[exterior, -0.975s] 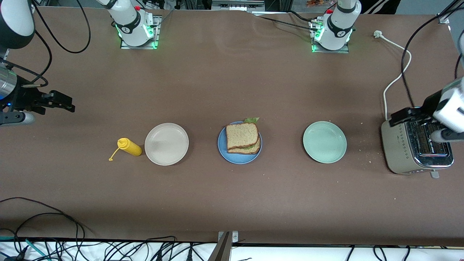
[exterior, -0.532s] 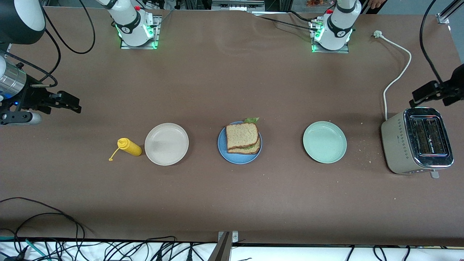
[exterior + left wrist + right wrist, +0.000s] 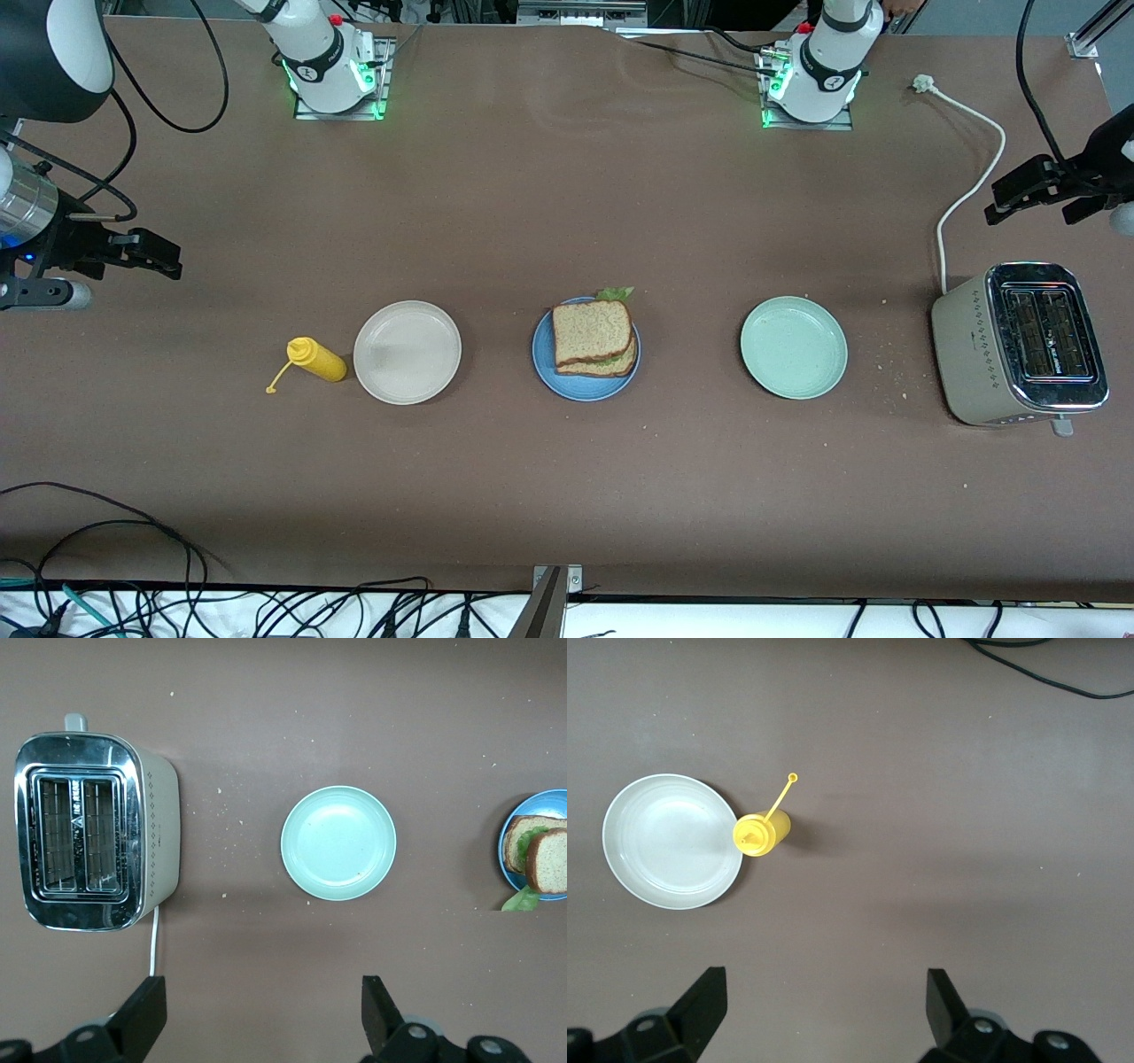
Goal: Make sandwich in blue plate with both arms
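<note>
The sandwich (image 3: 592, 339), two brown bread slices with green lettuce (image 3: 616, 292) poking out, lies on the blue plate (image 3: 544, 365) in the middle of the table. It also shows at the edge of the left wrist view (image 3: 542, 859), on the blue plate (image 3: 532, 803). My left gripper (image 3: 999, 200) is open and empty, up in the air over bare table near the toaster's white cord; the left wrist view shows it (image 3: 263, 1014) wide open. My right gripper (image 3: 168, 259) is open and empty, up over bare table at the right arm's end; it shows open in the right wrist view (image 3: 824, 1005).
A pale green plate (image 3: 794, 347) sits beside the blue plate toward the left arm's end, then a silver toaster (image 3: 1019, 354) with its white cord (image 3: 970, 190). A beige-white plate (image 3: 407, 352) and a yellow squeeze bottle (image 3: 315, 360) sit toward the right arm's end.
My left gripper has moved off from over the toaster toward the robots' bases. My right gripper has swung slightly out and back. The sandwich and plates have not moved.
</note>
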Action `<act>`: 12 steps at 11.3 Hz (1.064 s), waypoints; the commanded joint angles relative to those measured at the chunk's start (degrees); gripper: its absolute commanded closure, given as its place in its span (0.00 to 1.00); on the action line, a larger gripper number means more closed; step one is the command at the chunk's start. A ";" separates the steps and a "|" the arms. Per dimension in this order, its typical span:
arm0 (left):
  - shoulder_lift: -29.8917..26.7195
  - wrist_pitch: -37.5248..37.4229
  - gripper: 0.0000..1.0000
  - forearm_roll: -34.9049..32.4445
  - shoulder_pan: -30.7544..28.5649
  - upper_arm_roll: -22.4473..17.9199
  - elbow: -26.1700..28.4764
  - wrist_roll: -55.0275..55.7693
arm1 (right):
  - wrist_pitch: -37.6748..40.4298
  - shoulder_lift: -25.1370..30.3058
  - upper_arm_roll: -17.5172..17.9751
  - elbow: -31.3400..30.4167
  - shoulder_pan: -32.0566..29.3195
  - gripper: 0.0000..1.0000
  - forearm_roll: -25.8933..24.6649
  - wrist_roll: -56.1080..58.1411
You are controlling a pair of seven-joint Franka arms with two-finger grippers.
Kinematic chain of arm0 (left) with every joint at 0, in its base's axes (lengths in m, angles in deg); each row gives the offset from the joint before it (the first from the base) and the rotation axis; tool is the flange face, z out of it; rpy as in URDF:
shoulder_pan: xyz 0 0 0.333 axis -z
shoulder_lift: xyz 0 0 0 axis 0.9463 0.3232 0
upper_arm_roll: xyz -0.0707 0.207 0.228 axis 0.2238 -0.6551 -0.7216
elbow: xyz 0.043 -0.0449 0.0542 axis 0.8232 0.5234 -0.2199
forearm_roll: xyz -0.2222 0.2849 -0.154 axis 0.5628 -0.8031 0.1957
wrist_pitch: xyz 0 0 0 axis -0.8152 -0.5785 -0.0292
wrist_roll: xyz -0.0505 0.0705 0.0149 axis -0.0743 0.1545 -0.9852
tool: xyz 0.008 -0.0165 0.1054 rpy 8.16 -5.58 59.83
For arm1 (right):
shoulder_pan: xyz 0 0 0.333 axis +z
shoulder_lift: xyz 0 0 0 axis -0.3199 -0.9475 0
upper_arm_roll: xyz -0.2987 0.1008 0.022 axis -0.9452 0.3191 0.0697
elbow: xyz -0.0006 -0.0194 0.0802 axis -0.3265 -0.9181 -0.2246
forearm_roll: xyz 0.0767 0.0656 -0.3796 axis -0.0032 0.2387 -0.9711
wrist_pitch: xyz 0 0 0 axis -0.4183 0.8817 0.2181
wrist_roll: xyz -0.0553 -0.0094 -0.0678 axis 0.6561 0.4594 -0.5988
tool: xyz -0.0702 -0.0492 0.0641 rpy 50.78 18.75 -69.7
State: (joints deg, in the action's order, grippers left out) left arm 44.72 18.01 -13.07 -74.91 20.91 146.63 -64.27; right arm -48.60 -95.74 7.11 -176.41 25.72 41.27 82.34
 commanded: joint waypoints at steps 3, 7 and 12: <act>-3.72 3.63 0.00 1.13 0.16 0.25 5.91 -1.70 | -3.27 1.83 0.71 -1.26 0.14 0.00 -0.04 -0.11; -3.36 3.54 0.00 0.60 0.43 0.07 3.89 -1.61 | -6.28 1.39 0.89 -1.17 -0.12 0.00 4.25 -0.11; -2.23 0.21 0.00 0.25 1.04 0.25 1.34 -1.18 | -4.88 1.83 0.80 -1.35 -0.30 0.00 7.52 0.50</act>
State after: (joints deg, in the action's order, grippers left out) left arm 41.88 20.88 -12.86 -74.68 21.35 150.36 -64.69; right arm -54.25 -95.29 7.77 -176.60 25.75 47.85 82.31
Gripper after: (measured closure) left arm 0.000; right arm 0.000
